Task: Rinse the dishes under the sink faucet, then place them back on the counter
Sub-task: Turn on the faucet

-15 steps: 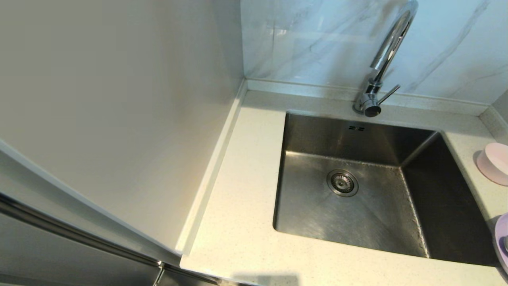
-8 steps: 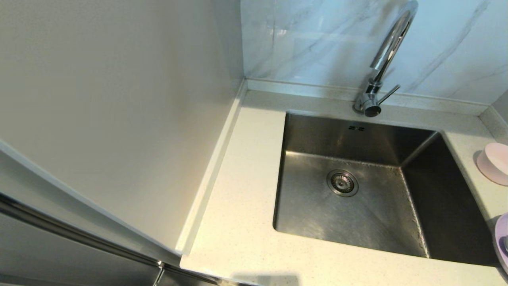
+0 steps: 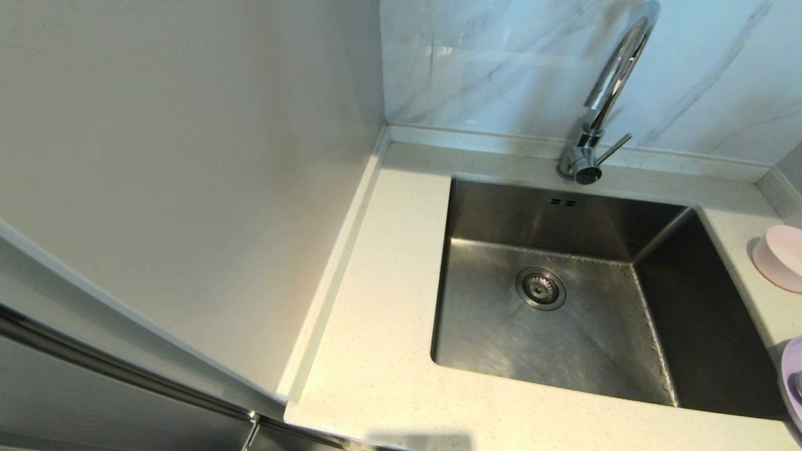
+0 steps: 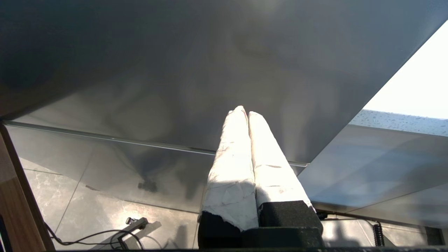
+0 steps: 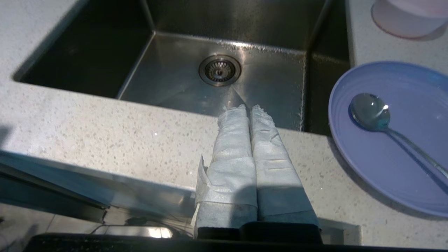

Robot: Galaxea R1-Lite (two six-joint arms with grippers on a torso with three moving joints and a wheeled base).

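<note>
Spoon (image 5: 371, 112) lies in lavender plate (image 5: 385, 164); both hands (image 5: 249, 109) (image 4: 244, 111) pinched together, empty.

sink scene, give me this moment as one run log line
right gripper: shut, empty, above counter front edge | left gripper: shut, parked | spoon in lavender plate | pink bowl on counter | sink empty

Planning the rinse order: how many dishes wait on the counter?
3: a pink bowl right of the sink, a lavender plate nearer the front, and a spoon lying in it.
</note>
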